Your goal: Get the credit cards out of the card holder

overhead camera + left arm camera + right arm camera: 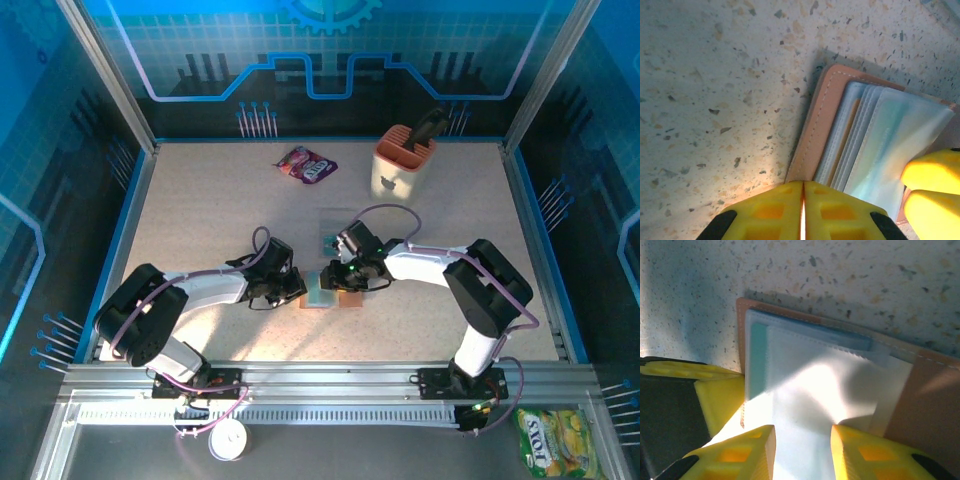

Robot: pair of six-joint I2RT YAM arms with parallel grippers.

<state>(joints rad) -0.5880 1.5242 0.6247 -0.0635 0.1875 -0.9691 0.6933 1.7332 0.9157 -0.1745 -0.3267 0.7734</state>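
The tan card holder [350, 300] lies open on the table between both grippers. Its stitched leather edge [822, 120] and grey-blue pockets [815, 385] face up. A teal credit card [757, 360] sits in a pocket, and an orange-edged one [852, 130] shows between the layers. My left gripper [803, 184] is shut with nothing in it, its tips at the holder's leather edge [300, 290]. My right gripper [802, 440] stands open over the pale pocket panel, a finger on each side [345, 283]. A small teal card-like piece [330, 242] lies just beyond the holder.
A purple snack packet [307, 165] and a peach tool caddy [403, 160] stand at the back. A yellow packet [560, 445] and a white roll [228, 440] lie off the table in front. The blue table rim [130, 230] runs along the sides.
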